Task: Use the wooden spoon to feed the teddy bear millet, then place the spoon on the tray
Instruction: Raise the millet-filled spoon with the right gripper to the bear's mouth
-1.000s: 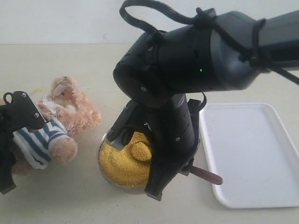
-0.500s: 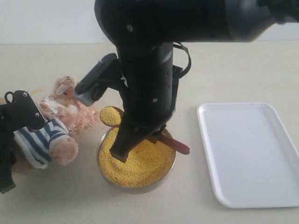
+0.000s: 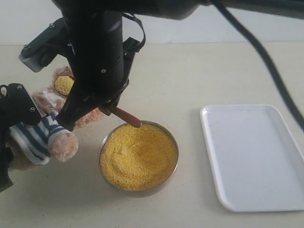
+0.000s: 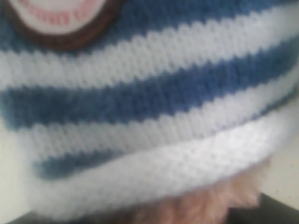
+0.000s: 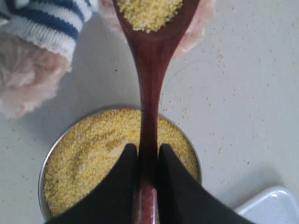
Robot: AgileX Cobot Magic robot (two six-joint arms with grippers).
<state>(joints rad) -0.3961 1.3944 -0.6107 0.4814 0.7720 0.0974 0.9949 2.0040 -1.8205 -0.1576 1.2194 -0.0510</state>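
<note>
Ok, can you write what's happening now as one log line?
right tool: shut on wooden spoon | millet: heaped on spoon, at teddy bear | tray: no spoon yet

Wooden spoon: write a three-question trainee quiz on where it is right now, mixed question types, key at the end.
1. True or false: the wooden spoon is carrying millet.
2. The spoon's loaded end is at: A) the metal bowl, B) the teddy bear, at its head, C) the white tray.
3. Fill in: the right gripper is shut on the spoon's ____.
Key: 1 true; 2 B; 3 handle.
</note>
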